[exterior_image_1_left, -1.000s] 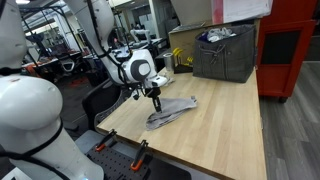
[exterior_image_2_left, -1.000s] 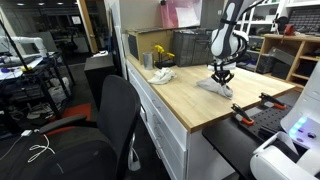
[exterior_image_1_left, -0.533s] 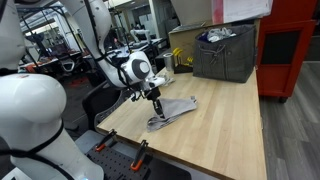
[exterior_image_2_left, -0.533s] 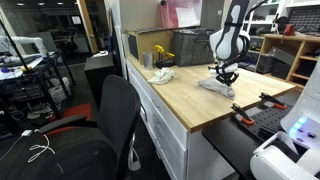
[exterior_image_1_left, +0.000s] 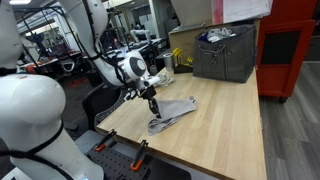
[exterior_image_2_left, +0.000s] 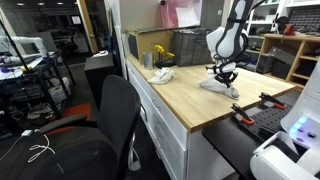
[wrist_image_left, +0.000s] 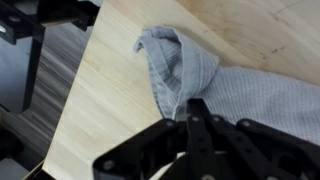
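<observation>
A grey cloth (exterior_image_1_left: 176, 109) lies on the light wooden table (exterior_image_1_left: 225, 125) near its front corner. It also shows in both the exterior view (exterior_image_2_left: 217, 87) and the wrist view (wrist_image_left: 195, 68). My gripper (exterior_image_1_left: 153, 104) points down onto the cloth's end nearest the table edge, also seen in an exterior view (exterior_image_2_left: 226, 79). In the wrist view the fingers (wrist_image_left: 196, 108) are closed together, pinching a raised fold of the cloth. The rest of the cloth spreads flat on the wood.
A dark grey bin (exterior_image_1_left: 225, 52) stands at the back of the table beside a red cabinet (exterior_image_1_left: 292, 50). A white crumpled rag (exterior_image_2_left: 161, 75) and a yellow object (exterior_image_2_left: 160, 52) sit further along. A black office chair (exterior_image_2_left: 105, 125) stands beside the table. Clamps (exterior_image_1_left: 139, 152) stand on the black platform in front of the table.
My gripper has shifted slightly toward the table's edge with the cloth end pinched, and the cloth has bunched up a little under it.
</observation>
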